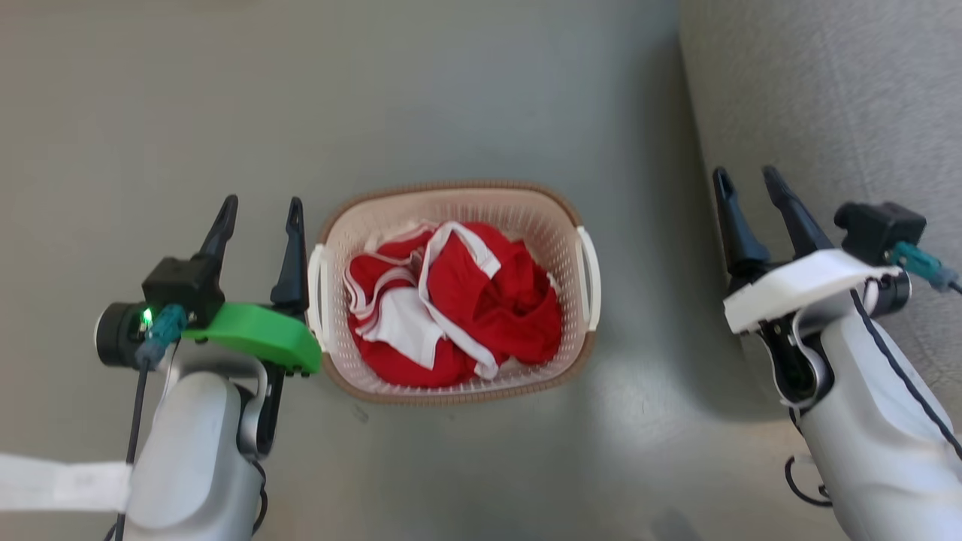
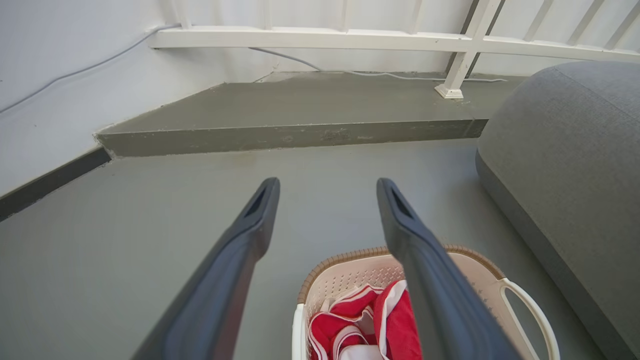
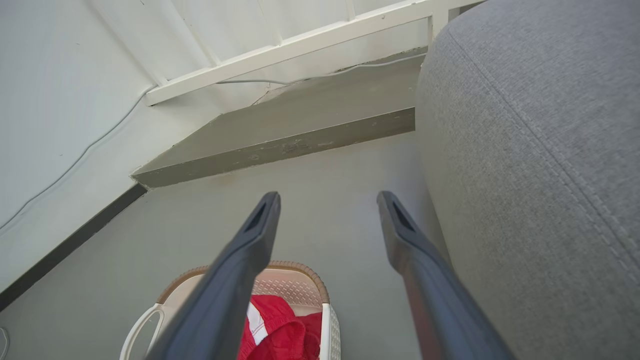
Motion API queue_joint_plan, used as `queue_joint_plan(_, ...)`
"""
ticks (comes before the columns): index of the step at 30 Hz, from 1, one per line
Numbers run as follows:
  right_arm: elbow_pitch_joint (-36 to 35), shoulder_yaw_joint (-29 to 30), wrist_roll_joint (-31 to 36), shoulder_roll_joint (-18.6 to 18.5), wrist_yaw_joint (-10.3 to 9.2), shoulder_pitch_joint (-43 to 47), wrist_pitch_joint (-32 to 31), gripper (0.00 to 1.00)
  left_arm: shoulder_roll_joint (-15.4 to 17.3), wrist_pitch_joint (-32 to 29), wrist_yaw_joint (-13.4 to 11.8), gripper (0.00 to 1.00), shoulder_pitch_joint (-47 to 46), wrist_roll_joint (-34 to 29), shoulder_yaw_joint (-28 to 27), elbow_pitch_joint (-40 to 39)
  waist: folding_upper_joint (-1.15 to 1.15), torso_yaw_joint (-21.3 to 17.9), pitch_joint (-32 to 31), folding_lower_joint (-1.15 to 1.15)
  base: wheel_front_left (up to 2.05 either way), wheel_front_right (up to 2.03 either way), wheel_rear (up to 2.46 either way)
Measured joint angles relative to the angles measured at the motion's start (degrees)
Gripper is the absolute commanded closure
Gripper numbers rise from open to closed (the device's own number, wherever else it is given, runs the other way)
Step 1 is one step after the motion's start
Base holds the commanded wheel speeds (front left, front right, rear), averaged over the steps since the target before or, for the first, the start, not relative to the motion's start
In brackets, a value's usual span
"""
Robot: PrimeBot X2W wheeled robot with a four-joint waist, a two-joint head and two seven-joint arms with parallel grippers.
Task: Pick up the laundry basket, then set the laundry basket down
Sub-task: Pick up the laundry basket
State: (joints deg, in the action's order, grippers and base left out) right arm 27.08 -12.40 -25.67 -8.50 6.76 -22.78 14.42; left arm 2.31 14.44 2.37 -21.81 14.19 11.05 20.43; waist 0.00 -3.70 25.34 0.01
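- At the centre of the head view, the laundry basket [image 1: 451, 185] stands upright on the grey floor [image 1: 150, 113]. Red-and-white garments [image 1: 481, 300] are heaped inside it.
- The basket presents one white handle [image 1: 316, 289] toward frame left and a second handle [image 1: 591, 278] toward frame right. This orientation offers one grip point to each arm.
- The left tool [image 1: 262, 203] sits at lower left, just beside the nearer handle. Its fingers are spread wide and hold nothing. In the left wrist view the basket lies low, under the fingers, so the tool appears to be above handle level; contact cannot be confirmed.
- The right tool [image 1: 745, 174] sits at right of frame, well apart from the basket and close to a grey upholstered seat [image 1: 827, 90]. Its fingers are parted and hold nothing.
- Judgement: the pick-up step is not yet begun. The left arm is staged for its handle, while the right arm needs to travel toward frame centre.
- Judgement: a symmetric two-handle hold keeps the load level. A lift from one side risks tilting the basket and spilling the garments.
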Motion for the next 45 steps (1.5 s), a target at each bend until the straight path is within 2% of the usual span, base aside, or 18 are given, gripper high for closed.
queue_joint_plan(16, 11.0, -5.2, -2.9, 1.6, 0.31, -10.7, -1.4, 0.00, -0.7, -0.3, 0.2, 0.00, -12.0, 1.4, 0.4, 14.6, 0.00, 1.2, 12.6, 0.00, 0.00, 0.00, 0.00)
queue_joint_plan(33, 20.0, -10.4, -9.0, 3.3, 0.31, -18.4, -2.8, 0.00, -1.0, -2.6, 2.1, 0.00, -20.4, 3.3, 1.3, 26.7, 0.00, 1.6, 21.9, 0.00, 0.00, 0.00, 0.00)
queue_joint_plan(45, 22.6, -15.9, -12.6, 3.5, 0.31, -23.1, -4.2, 0.00, -1.1, -4.4, 2.7, 0.00, -26.3, 5.3, 3.1, 32.9, 0.00, 1.7, 27.9, 0.00, 0.00, 0.00, 0.00)
